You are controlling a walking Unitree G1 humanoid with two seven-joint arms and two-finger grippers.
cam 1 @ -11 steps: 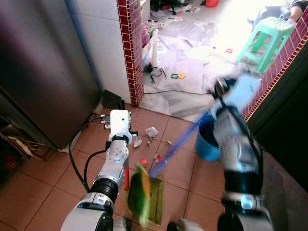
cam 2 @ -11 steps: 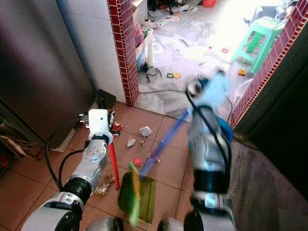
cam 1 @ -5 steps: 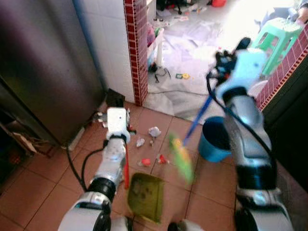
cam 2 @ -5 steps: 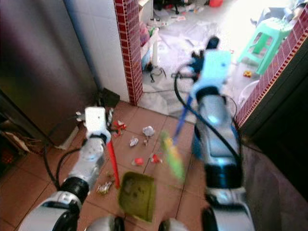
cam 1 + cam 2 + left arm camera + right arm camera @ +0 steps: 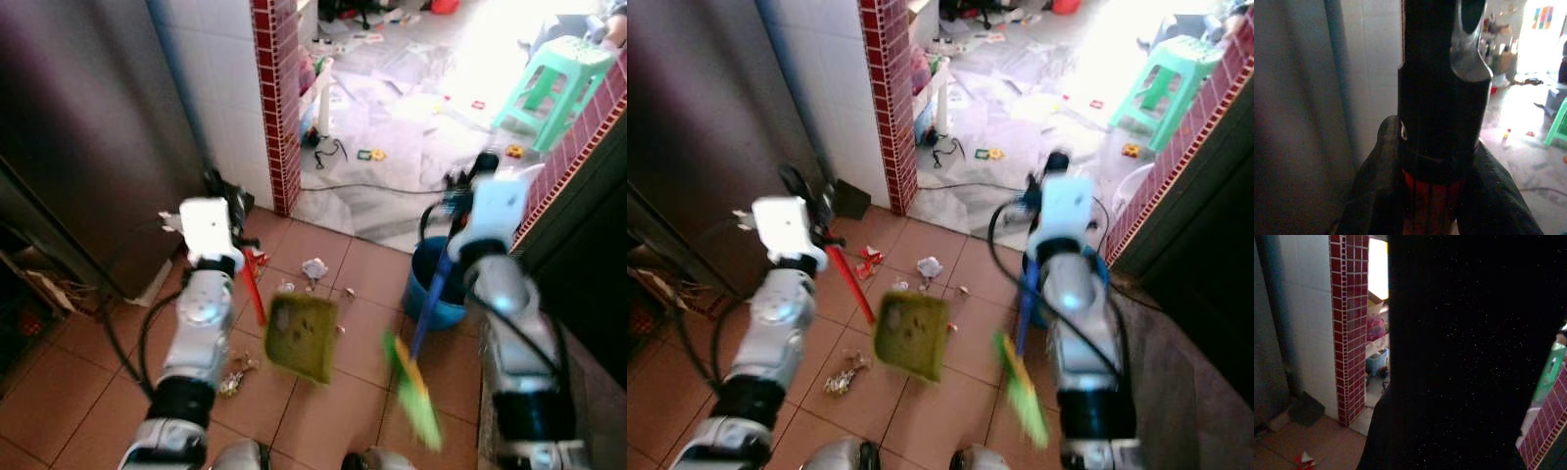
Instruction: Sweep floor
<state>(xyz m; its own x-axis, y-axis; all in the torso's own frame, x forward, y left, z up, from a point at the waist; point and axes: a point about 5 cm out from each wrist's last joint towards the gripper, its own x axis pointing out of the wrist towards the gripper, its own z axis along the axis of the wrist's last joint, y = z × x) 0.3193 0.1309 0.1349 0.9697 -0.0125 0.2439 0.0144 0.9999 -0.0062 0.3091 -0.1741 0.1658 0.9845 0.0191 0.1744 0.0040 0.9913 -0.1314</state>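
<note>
The left gripper (image 5: 1437, 196) clamps the red handle of the dustpan (image 5: 302, 338), raised over scraps (image 5: 313, 268) on tiles. The right gripper (image 5: 453, 211), fingers unclear, carries the broom (image 5: 416, 397) beside a blue bucket (image 5: 428, 304).

Glaring daylight on the littered grey floor (image 5: 411, 98) beyond, dim terracotta tiles (image 5: 323, 411) nearer, motion-blurred green broom head (image 5: 413, 390), murky wrist views.

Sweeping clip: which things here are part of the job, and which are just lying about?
Part of the job: green dustpan on its red handle, left gripper; blue-handled broom, right gripper; paper scraps on the tiles.

Lying about: blue bucket, green stool, black cable.
</note>
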